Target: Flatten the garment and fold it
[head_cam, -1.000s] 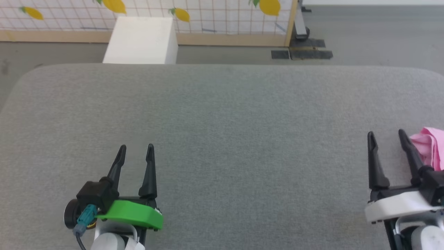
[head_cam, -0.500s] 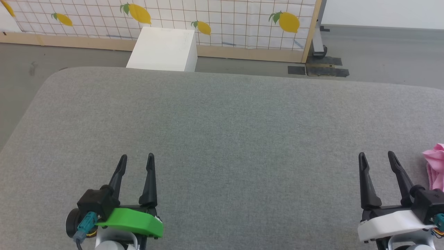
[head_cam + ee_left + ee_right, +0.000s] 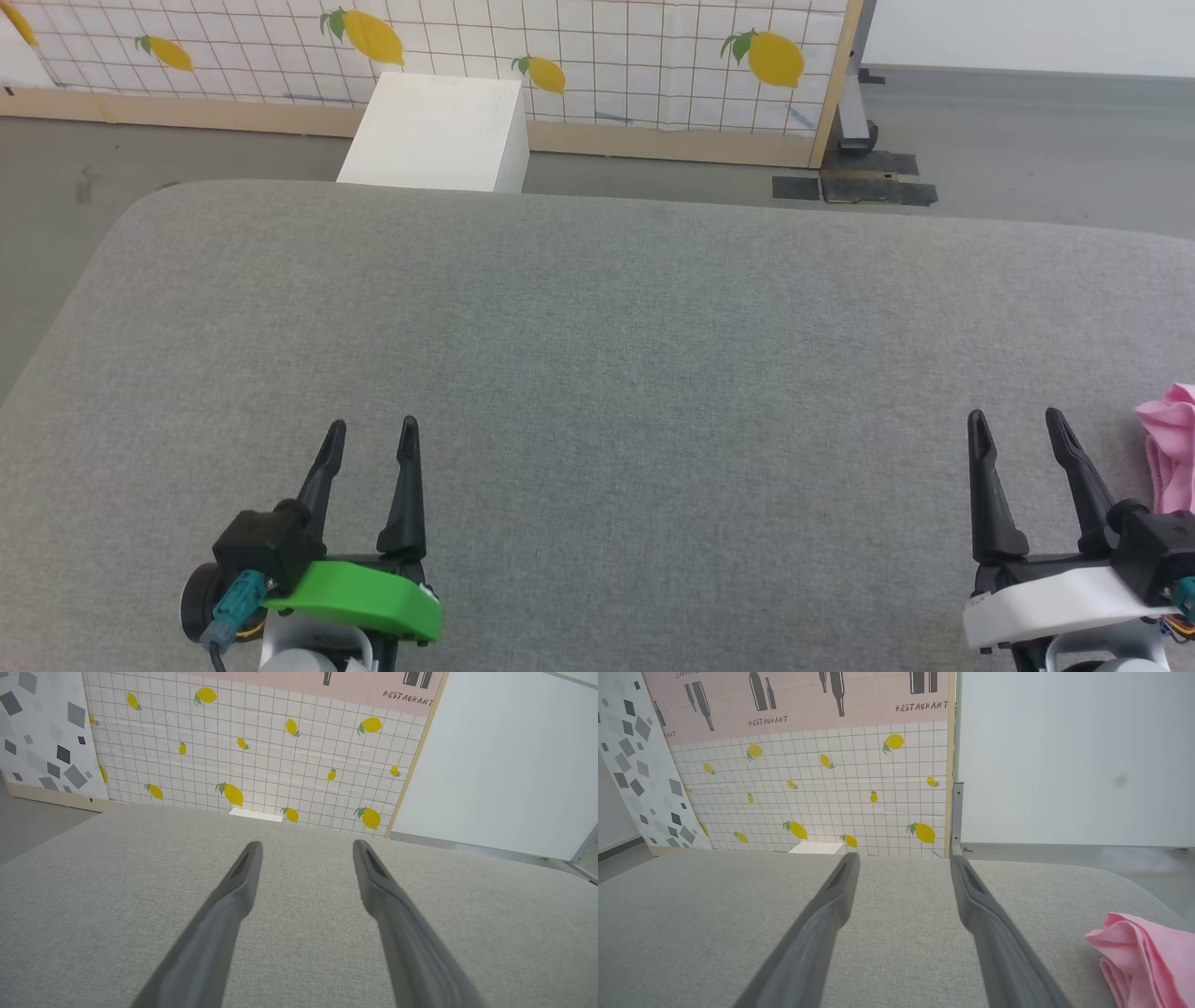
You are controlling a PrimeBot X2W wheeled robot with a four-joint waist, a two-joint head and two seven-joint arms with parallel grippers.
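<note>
Crumpled pink garment (image 3: 1172,448) just right of the spread right hand (image 3: 1014,416), left hand (image 3: 373,425) also spread, empty

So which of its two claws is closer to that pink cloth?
The right gripper. It hangs open just left of the pink garment, which lies bunched on the grey surface, without touching it. The left gripper, also open, is far off across the surface.

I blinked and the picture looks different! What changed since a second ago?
Mostly the head camera swung, so everything shifted. The right gripper now sits clear of the pink garment, no longer overlapping it. Nothing was grabbed or dropped. Both jaws stayed open, left gripper too, garment still crumpled.
</note>
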